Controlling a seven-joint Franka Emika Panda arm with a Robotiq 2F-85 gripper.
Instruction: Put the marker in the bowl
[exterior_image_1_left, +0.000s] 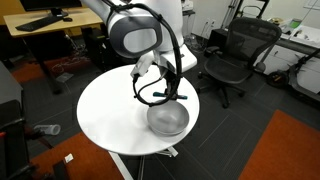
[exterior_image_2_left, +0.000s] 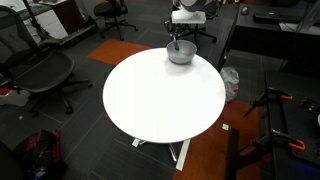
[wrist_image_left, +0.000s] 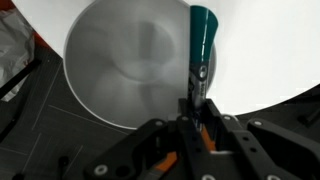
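Note:
The grey metallic bowl (exterior_image_1_left: 168, 120) sits near the edge of the white round table (exterior_image_1_left: 110, 110); it also shows in an exterior view (exterior_image_2_left: 181, 53) and fills the wrist view (wrist_image_left: 125, 60). My gripper (wrist_image_left: 195, 108) is shut on the marker (wrist_image_left: 199, 45), a dark pen with a teal end. The marker hangs above the bowl's rim on the right side in the wrist view. In an exterior view the gripper (exterior_image_1_left: 175, 92) is just above the bowl.
Office chairs (exterior_image_1_left: 235, 55) and desks stand around the table. A dark chair (exterior_image_2_left: 35, 70) is on the floor beside the table. Orange carpet patches and cables lie on the floor. The table edge is right next to the bowl.

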